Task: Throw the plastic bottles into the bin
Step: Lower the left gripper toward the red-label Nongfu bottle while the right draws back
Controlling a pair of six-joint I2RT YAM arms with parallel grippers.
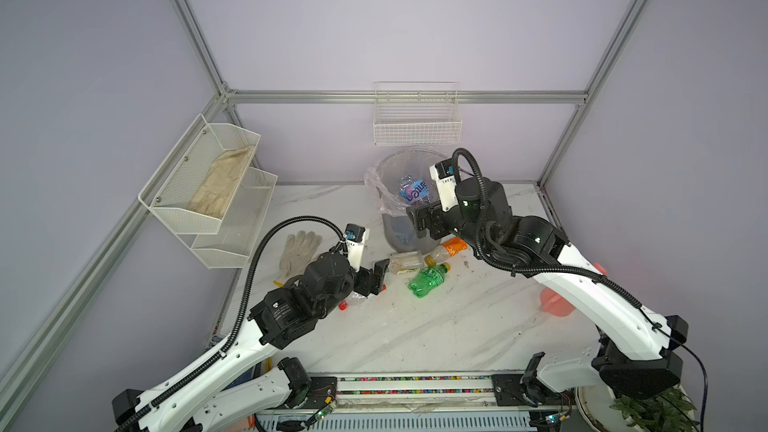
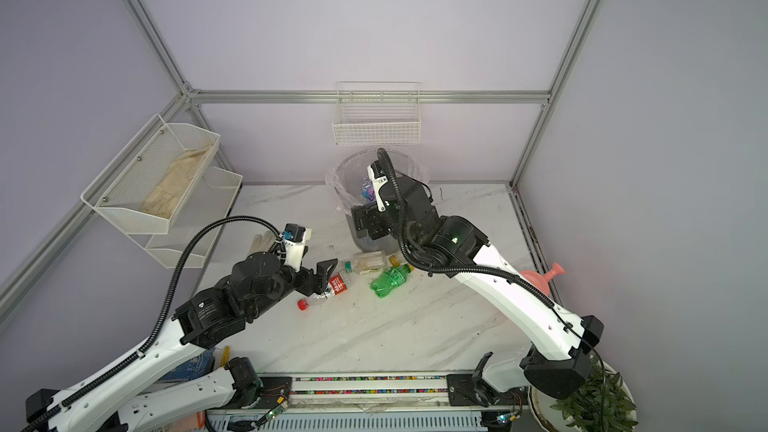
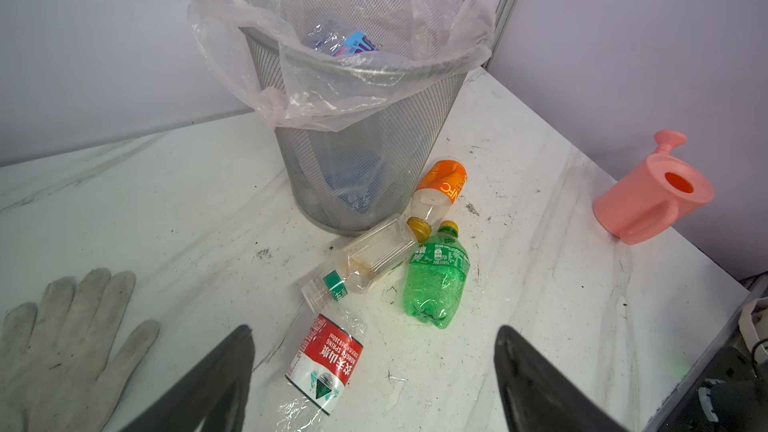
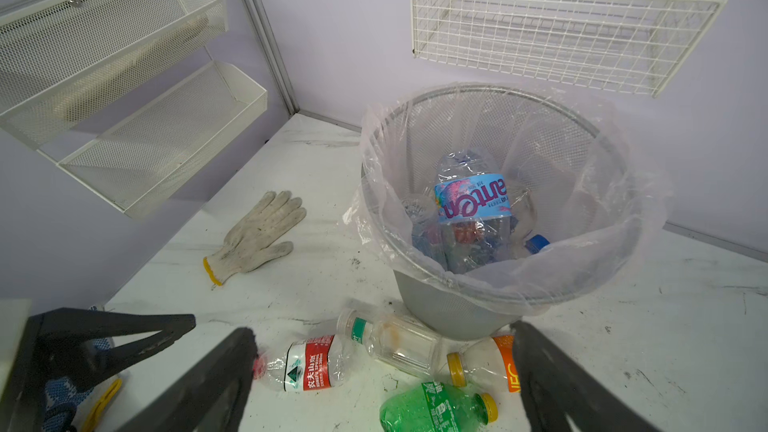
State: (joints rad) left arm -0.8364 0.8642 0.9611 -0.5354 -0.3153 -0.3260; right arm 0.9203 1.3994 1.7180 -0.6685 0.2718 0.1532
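The bin (image 3: 374,151) stands on the counter (image 3: 166,201) close to the back wall, lined with a clear bag (image 3: 316,97). It holds several plastic bottles, with a crushed blue-labelled bottle (image 4: 471,197) uppermost.

Four more lie on their sides in front of the bin. The orange-labelled bottle (image 3: 440,189) and the clear square bottle (image 3: 374,259) are right at its base. The green bottle (image 3: 436,280) is just beyond them, and the red-labelled bottle (image 3: 326,363) is farthest out.

The left hand (image 3: 374,330) hangs over the red-labelled bottle with its fingers spread wide, gripping nothing. The right hand (image 4: 382,330) hovers by the bin's front rim, above the bottles at its base; it is fully spread and empty.

In both top views, a white glove (image 1: 299,251) lies on the counter left of the bin and a pink watering can (image 2: 540,280) stands well to its right. A wire basket (image 1: 417,126) hangs on the wall above the bin. Farther left of the bin is a two-tier mesh shelf (image 1: 232,238), with a tan cloth-like piece in its upper tier.
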